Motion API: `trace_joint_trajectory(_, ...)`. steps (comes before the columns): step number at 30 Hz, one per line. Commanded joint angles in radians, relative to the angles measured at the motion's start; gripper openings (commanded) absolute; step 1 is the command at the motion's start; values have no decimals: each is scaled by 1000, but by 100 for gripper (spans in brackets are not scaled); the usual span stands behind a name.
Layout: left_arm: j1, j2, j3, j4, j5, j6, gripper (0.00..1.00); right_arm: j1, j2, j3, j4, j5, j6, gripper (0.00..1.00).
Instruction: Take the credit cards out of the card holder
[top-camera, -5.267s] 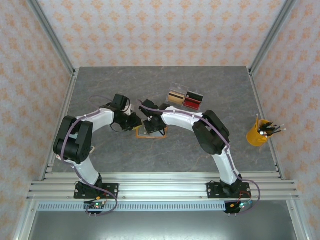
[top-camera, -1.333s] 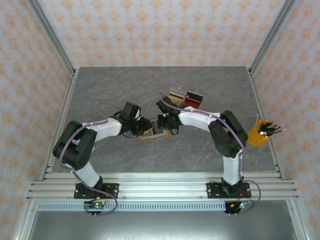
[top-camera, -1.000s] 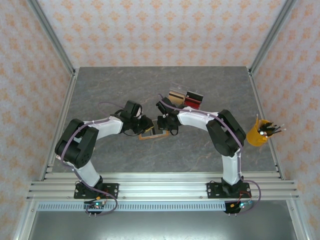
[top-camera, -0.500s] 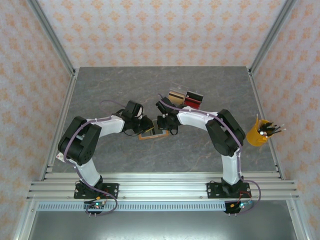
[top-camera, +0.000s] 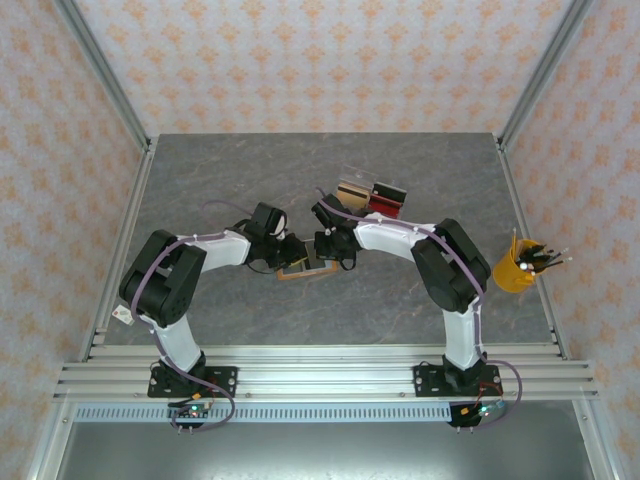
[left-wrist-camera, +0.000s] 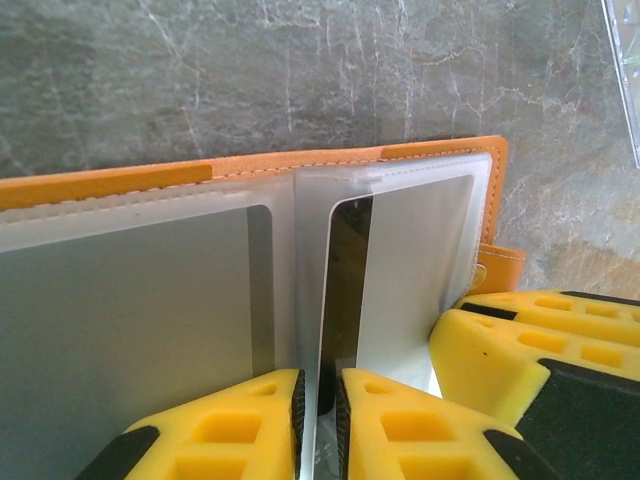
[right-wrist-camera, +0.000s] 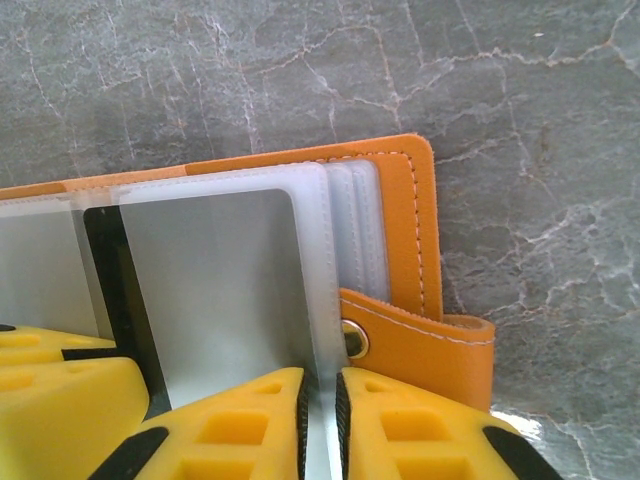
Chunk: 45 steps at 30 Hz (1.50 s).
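**A:** Where is the card holder, seen from above?

**B:** The orange card holder (top-camera: 303, 272) lies open and flat near the middle of the grey desk (top-camera: 200, 190). Two arms bend in over it. The left pincer (top-camera: 295, 262) reaches it from the left and the right pincer (top-camera: 324, 262) from the right, and the two almost meet. Just behind the right arm sits one clear case (top-camera: 368, 195) of tan, black and red blocks. One yellow cup (top-camera: 514, 270) of pens stands well off to the right.

**A:** And the grips?

**B:** They are too small to read from overhead, but the wrist cameras show them. The left pincer (left-wrist-camera: 318, 390) has its yellow fingers (left-wrist-camera: 225, 425) nearly together, closing around the thin edge of a clear sleeve (left-wrist-camera: 305, 250) of the holder. I cannot tell whether a card is caught inside that leaf. The right pincer (right-wrist-camera: 320, 390) is still slightly open at another sleeve edge. Just beside it are the orange strap (right-wrist-camera: 420, 350) and its one metal snap stud (right-wrist-camera: 352, 338).

**A:** How many credit cards?

**B:** Two pale grey credit cards (left-wrist-camera: 130, 320) face the left wrist camera, each inside a sleeve. The right wrist view also has two grey faces, and about three sleeve edges stacked against the orange rim.
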Motion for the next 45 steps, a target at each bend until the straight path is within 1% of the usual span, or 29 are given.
trace_joint_trajectory(1,8,21,19,43,43,24,20,-3,54,-2,-54,16,-13,17)
trace_joint_trajectory(7,13,18,-17,104,57,21,19,-3,60,-2,-53,11,-13,17)
trace_joint_trajectory(11,21,14,-32,125,67,19,17,-3,65,-1,-55,11,-10,17)
trace_joint_trajectory(19,35,15,-32,103,67,21,13,-3,69,-2,-55,6,-14,17)
trace_joint_trajectory(25,42,2,-34,91,66,25,8,-3,74,-7,-57,13,-13,17)
trace_joint_trajectory(33,56,-40,-47,35,33,52,0,-3,74,-11,-60,30,-8,17)
trace_joint_trajectory(36,65,-61,-59,21,22,56,0,-3,74,-12,-61,37,-6,16)
trace_joint_trajectory(39,73,-75,-63,-17,-13,63,0,-3,72,-14,-58,43,-2,16)
trace_joint_trajectory(45,81,-107,-82,-41,-34,64,0,-3,62,-25,-36,50,9,15)
